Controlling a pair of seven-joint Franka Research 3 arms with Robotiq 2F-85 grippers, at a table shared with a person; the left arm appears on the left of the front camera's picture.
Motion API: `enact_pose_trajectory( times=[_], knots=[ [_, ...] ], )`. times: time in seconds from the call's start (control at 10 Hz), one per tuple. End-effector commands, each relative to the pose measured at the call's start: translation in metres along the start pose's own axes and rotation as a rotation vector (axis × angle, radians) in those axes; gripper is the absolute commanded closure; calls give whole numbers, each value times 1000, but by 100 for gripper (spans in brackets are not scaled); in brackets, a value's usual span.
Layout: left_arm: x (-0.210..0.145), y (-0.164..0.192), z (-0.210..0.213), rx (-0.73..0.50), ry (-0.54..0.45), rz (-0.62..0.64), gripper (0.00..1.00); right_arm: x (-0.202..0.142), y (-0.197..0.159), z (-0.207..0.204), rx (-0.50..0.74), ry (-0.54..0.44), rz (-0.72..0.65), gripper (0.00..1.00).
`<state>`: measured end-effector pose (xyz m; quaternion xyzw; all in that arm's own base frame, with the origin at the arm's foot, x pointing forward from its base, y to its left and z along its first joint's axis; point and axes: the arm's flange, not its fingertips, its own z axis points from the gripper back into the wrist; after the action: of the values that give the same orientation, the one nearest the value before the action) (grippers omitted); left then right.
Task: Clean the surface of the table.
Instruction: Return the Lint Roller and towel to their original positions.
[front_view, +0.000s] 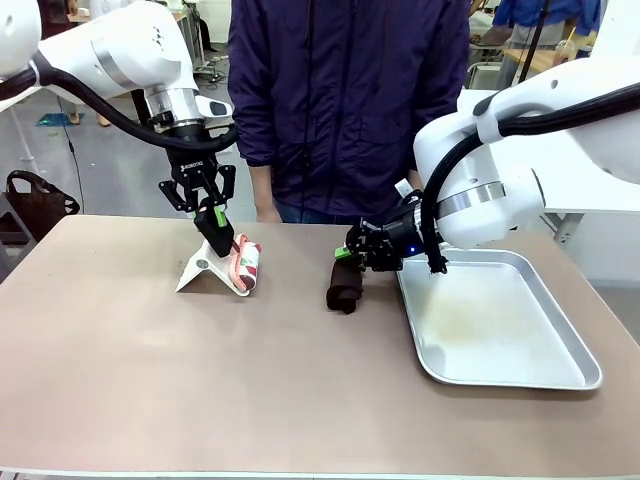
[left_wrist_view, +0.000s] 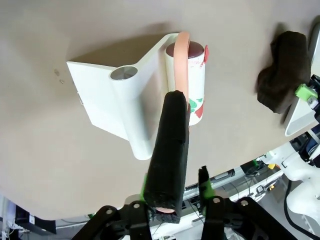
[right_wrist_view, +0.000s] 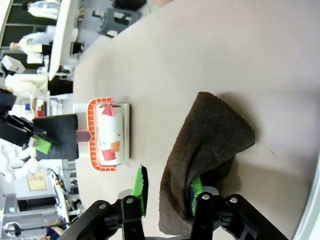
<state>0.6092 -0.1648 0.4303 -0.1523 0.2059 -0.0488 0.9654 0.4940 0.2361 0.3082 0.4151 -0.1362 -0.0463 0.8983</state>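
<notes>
The brownish table (front_view: 180, 390) holds a lint roller (front_view: 246, 264) with a patterned roll, lying against a white folded stand (front_view: 203, 270). My left gripper (front_view: 213, 218) is closing around the roller's black foam handle (left_wrist_view: 171, 150), which slants up between its fingers, while the roll (left_wrist_view: 194, 85) rests on the stand (left_wrist_view: 105, 95). My right gripper (front_view: 356, 252) is closing around a dark brown cloth (front_view: 345, 286) near the table's middle. The cloth (right_wrist_view: 205, 150) sits bunched at my right gripper (right_wrist_view: 169, 175), covers one finger, and its lower end touches the table (right_wrist_view: 225, 45).
A shiny metal tray (front_view: 570, 375) lies at the right, close beside the cloth. A person in a dark jacket (front_view: 345, 100) stands at the far edge. The near half of the table is bare.
</notes>
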Motion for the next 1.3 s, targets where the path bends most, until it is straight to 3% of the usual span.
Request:
enact_pose_trajectory(
  times=[0.0,0.4,0.7,0.9,1.1,1.2],
  knots=[
    [-2,3,6,24,-13,28,0,3,5,-4,10,-13,-1,0],
    [-9,19,12,13,-25,47,0,3,3,-3,4,-25,1,0],
    [-33,49,26,-27,-64,52,0,4,-1,4,-14,-33,23,0],
    [-66,75,34,-163,-94,-4,0,4,-10,24,-11,-46,19,0],
    [-115,111,26,-347,-131,-150,0,5,-24,54,34,-48,-10,0],
    [-141,129,18,-445,-217,-225,0,6,-31,71,55,-57,-33,0]
  ],
)
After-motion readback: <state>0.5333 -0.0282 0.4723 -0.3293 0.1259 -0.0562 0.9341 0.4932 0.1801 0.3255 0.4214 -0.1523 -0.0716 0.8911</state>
